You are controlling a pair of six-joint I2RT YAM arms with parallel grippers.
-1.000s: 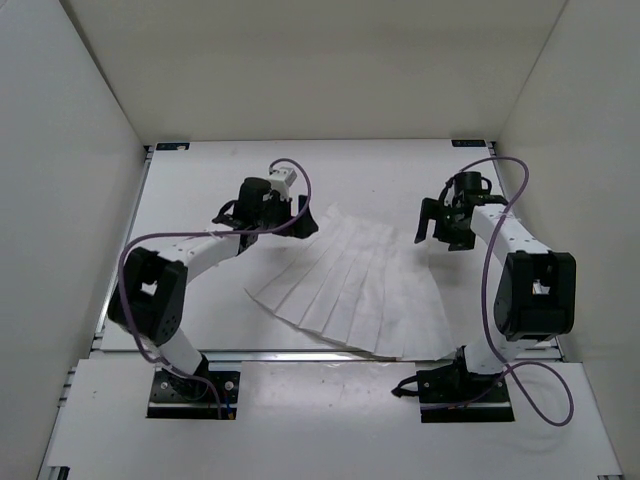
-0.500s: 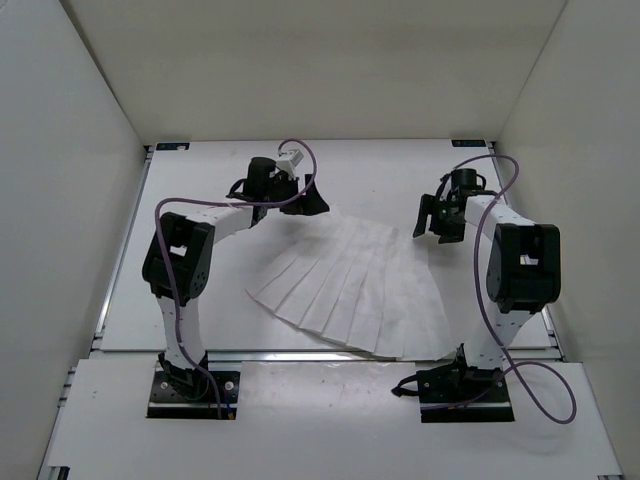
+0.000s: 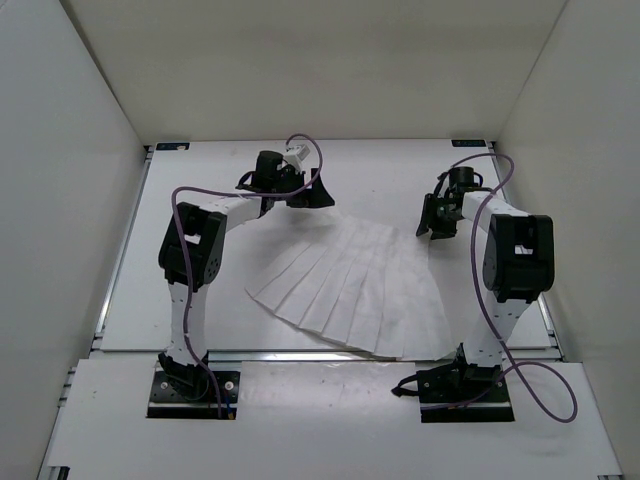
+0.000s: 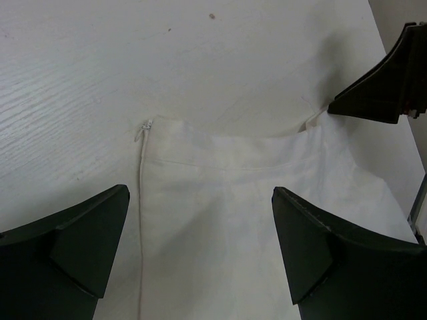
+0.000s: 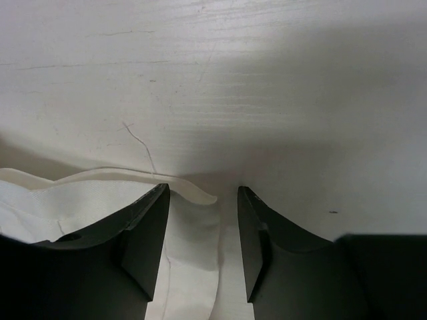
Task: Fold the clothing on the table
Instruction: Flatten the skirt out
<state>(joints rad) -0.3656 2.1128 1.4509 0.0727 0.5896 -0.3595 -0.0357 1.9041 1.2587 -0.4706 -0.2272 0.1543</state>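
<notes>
White skirt (image 3: 350,290) looks light and limp, best taken at its top corners: left fingers (image 4: 73,247) spread wide above, right fingers (image 5: 143,233) part-open astride one corner.

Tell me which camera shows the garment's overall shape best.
Top external: the clothing lies fanned out almost whole on the table, pleats visible. The left wrist view shows only its narrow top end with the zipper; the right wrist view shows just one curled corner.
</notes>
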